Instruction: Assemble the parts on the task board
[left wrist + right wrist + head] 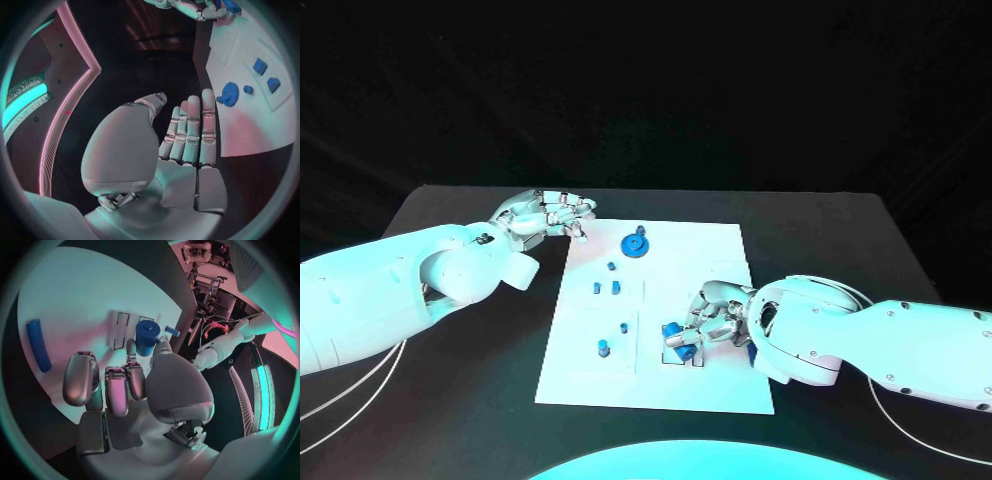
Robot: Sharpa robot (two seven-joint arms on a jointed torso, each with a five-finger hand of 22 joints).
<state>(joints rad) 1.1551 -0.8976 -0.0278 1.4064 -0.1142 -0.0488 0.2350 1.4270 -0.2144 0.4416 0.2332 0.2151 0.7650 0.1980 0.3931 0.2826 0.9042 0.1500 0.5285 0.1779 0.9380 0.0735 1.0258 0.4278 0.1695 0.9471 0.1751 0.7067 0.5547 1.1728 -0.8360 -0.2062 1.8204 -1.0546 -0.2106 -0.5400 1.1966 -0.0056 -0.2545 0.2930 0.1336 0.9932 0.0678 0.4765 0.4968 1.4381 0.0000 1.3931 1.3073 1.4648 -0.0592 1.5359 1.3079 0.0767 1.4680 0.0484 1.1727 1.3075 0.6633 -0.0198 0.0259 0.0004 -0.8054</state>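
Non-task stuff in view: the black table – matte top, running out past all sides of the white plate. Thin white cables lay slack on it near the front-left corner – another cable curved across the front-right. Dark backdrop stood behind the table's far edge.

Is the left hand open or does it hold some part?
Open. The left hand holds nothing: in its wrist view the fingers lie straight, nothing between them, beside the task board, short of the blue gear.
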